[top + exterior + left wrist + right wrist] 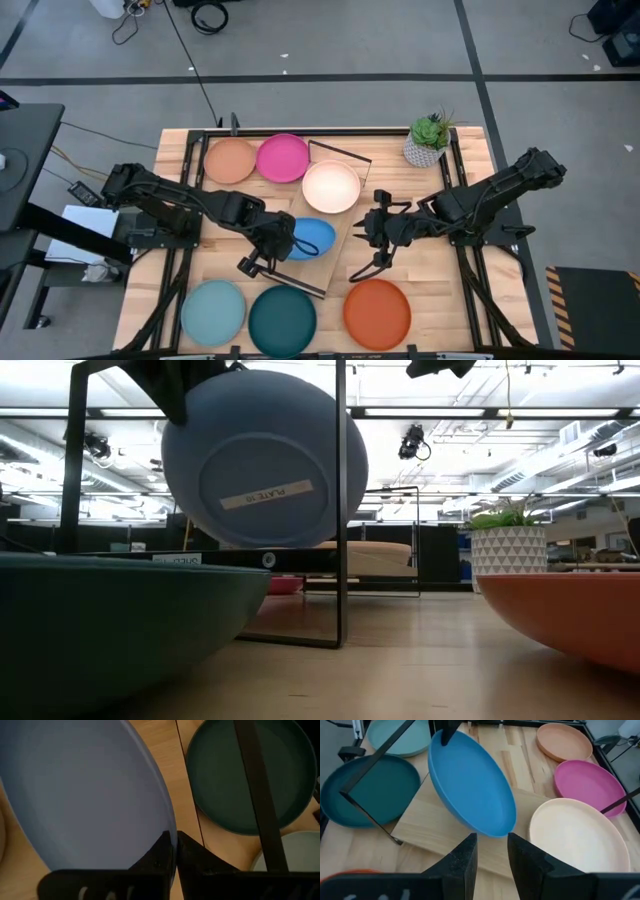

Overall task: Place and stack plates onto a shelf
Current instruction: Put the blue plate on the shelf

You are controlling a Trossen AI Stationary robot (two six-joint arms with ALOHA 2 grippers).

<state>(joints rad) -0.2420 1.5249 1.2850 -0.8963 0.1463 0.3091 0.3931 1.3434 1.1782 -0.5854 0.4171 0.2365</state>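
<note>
My left gripper (283,240) is shut on the blue plate (314,238) and holds it steeply tilted over the light wood shelf (335,255). The plate's labelled underside (265,460) faces the near edge. My right gripper (492,851) is open, its fingers just short of the plate's lower rim (490,831), without touching it. The pale cream-pink plate (331,186) lies flat on the shelf's far half. The peach (230,160), magenta (283,157), light teal (213,310), dark teal (283,320) and orange-red (377,312) plates lie on the tabletop. The grey plate is out of view. My left gripper pinches the blue plate's rim (169,827) between its two fingers, on the side toward the table's left. The fingers come from the left, slanting down. The plate hangs tilted on edge, its opposite rim (490,831) low over the shelf board; whether it touches the board I cannot tell.
The shelf's black wire frames stand at its far end (342,152) and its near end (285,282). A potted plant (428,140) stands at the back right. Bare tabletop (440,290) lies to the right of the orange-red plate.
</note>
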